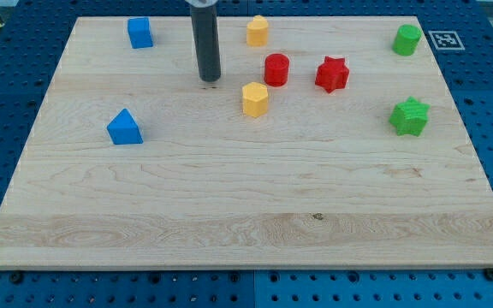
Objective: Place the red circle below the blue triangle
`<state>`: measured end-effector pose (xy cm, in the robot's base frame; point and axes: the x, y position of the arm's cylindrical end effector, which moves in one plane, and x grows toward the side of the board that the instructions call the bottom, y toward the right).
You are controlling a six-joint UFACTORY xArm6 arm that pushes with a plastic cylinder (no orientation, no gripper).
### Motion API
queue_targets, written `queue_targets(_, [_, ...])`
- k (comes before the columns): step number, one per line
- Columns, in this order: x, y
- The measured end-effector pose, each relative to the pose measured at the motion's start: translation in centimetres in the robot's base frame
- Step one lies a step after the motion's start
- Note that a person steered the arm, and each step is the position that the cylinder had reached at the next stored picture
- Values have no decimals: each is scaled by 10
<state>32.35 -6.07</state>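
The red circle (276, 69) stands on the wooden board (246, 214) in the upper middle of the view. The blue triangle (124, 127) sits at the view's left, lower than the circle. My tip (210, 79) rests on the board to the left of the red circle, with a clear gap between them, and up and to the right of the blue triangle.
A red star (332, 74) lies right of the red circle. A yellow block (254, 99) sits just below-left of the circle, another yellow block (258, 31) above it. A blue cube (139, 32) is at top left. A green cylinder (407, 39) and a green star (409, 116) are at right.
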Motion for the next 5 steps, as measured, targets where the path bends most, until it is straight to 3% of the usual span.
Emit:
queue_targets(2, [-27, 59])
queue_targets(5, [82, 164])
